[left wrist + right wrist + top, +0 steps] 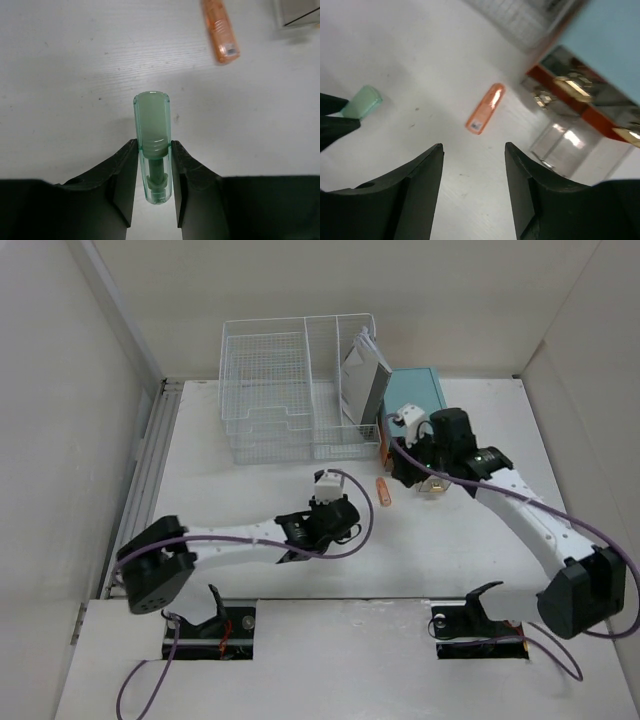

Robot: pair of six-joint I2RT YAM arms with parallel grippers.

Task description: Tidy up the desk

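1. The tabletop is the broad white matte surface that runs from the arm bases at the near edge to the back wall. Everything else stands or lies on it.
2. The left tool is clamped on a translucent green stick with a rounded cap. Its black fingers press the barrel from both sides, and the capped end juts out past their tips.
3. The green stick sits low over the tabletop; I cannot tell whether it touches the surface.
4. Seen from above, the left arm stretches low across the middle of the tabletop, with its wrist near the centre.
5. The right tool stands open. A wide gap separates its two dark jaws, and only bare tabletop shows in that gap, so it grips nothing.
6. An orange pen-like stick lies flat on the tabletop between the two tools, touching neither.
7. A teal drawer box stands at the back right, and the right tool hovers just in front of it.
8. Beside the teal box, the right wrist view shows an orange-red edge and what may be a clear tray holding small gold-coloured pieces. That part is too blurred to be sure.
9. A white wire basket with several compartments stands at the back centre, just beside the teal box. A white sheet leans tilted in its right compartment.
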